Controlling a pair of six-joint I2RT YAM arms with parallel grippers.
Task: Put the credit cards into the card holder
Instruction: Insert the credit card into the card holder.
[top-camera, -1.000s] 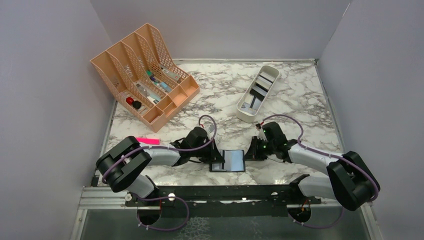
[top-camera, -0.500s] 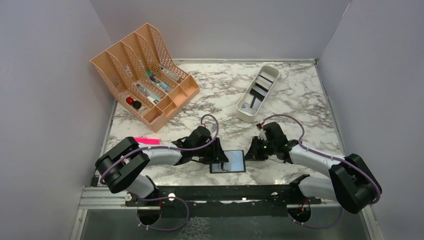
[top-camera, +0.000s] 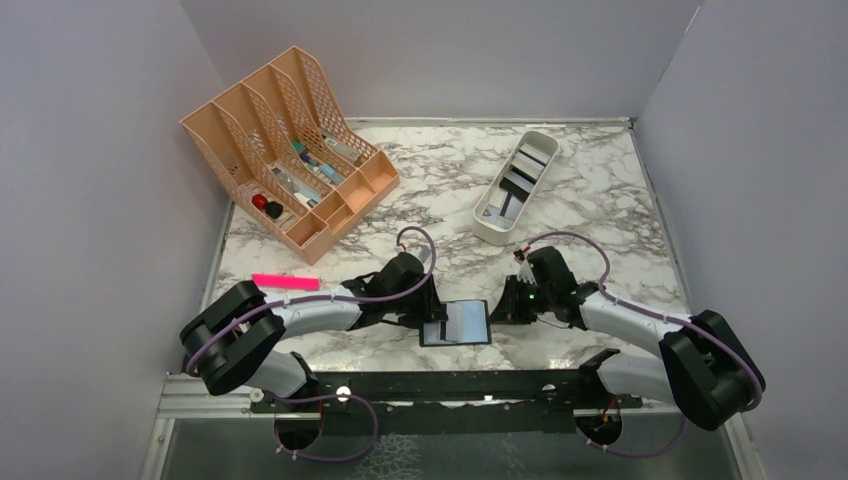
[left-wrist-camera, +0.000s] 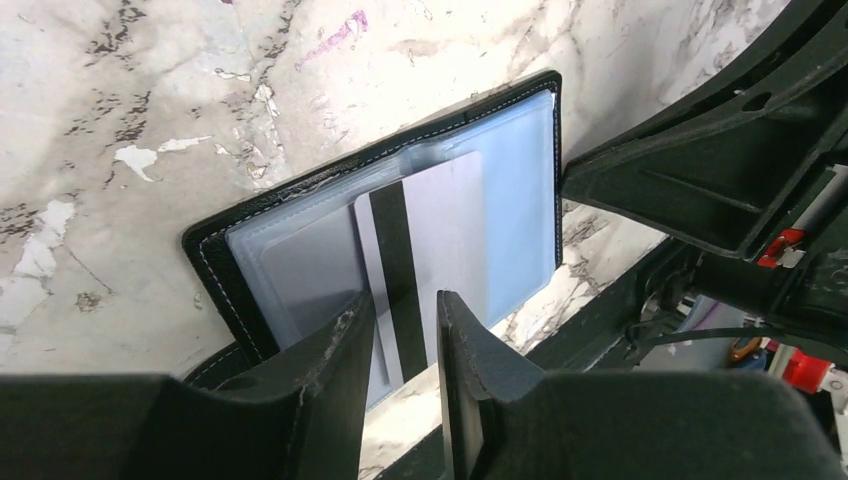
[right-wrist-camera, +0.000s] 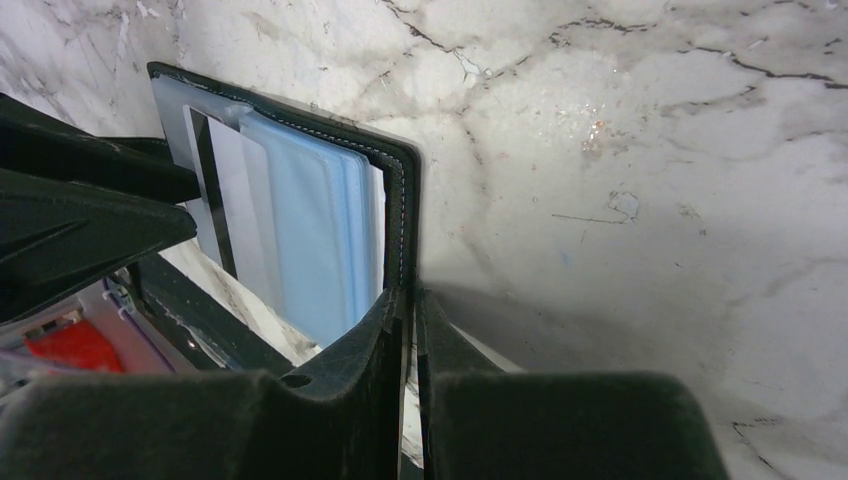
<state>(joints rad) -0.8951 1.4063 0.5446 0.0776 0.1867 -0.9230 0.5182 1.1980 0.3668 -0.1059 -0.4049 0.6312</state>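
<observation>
At near edge of table (top-camera: 600, 200), btwn both arms, the black card holder (top-camera: 455, 324) lay open w/ a grey striped credit card (left-wrist-camera: 440, 230) part-way in its clear sleeve, left gripper (left-wrist-camera: 405, 345) fingers narrowly apart at card's near end (grip unclear), right gripper (right-wrist-camera: 410, 300) pinched tight on holder's edge.
</observation>
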